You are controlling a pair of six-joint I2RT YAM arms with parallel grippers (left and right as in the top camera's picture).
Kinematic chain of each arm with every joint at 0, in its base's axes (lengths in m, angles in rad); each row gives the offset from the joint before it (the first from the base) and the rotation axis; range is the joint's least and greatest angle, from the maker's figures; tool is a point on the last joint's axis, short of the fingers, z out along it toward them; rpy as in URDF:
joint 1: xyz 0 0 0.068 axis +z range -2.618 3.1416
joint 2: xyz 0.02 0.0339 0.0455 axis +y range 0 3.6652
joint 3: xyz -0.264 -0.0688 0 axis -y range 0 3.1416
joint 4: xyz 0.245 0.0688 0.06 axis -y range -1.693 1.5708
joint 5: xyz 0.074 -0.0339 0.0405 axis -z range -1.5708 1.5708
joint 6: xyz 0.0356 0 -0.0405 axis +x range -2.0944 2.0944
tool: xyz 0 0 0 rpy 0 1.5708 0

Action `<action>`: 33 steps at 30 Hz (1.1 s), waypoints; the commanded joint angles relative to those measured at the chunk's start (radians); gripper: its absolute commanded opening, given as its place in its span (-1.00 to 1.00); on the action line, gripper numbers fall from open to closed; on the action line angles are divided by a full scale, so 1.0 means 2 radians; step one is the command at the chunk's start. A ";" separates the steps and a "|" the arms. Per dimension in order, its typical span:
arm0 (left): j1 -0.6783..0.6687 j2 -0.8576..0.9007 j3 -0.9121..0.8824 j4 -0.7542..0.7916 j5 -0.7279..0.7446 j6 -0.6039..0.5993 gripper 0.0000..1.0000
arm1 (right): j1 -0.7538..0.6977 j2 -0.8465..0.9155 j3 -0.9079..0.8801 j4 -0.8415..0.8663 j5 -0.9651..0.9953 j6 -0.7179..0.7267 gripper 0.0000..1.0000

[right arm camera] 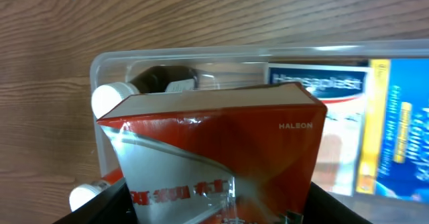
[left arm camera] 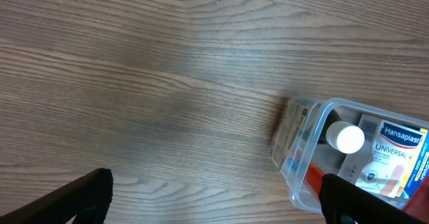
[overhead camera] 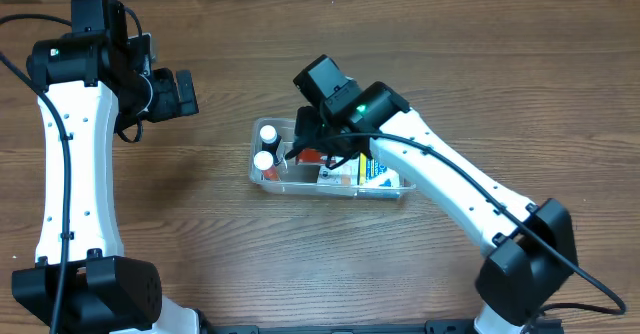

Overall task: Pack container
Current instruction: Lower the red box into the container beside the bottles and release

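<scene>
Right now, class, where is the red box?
In the right wrist view the red box sits centre frame, gripped by the right gripper over the container, between the white-capped bottles and the Hansaplast box.

A red box [right arm camera: 221, 143] marked HALEON is held in the right end effector [right arm camera: 214, 214], in front of the container [right arm camera: 201, 51]. Inside are seen a dark bottle [right arm camera: 161, 78], white-capped, a 2nd white cap [right arm camera: 84, 197], a Hansaplast box [right arm camera: 322, 83], a blue box [right arm camera: 402, 130].

The left arm [overhead camera: 75, 164] stands upright along its side, and the left gripper [overhead camera: 188, 92] is turned toward the centre with its jaws wide apart and empty. The right arm [overhead camera: 450, 179] stretches diagonally inward; the right gripper [overhead camera: 305, 150] points down, jaws clamped on a red box [right arm camera: 221, 150].
</scene>
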State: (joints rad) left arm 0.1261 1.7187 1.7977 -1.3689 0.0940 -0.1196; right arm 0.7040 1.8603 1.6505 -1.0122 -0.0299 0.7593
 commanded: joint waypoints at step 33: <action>-0.001 0.002 0.002 0.004 0.002 0.004 1.00 | 0.018 0.087 -0.001 0.040 -0.044 0.015 0.59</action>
State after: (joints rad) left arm 0.1261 1.7187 1.7977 -1.3647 0.0940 -0.1200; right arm 0.7338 2.0342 1.6466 -0.9344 -0.1085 0.7856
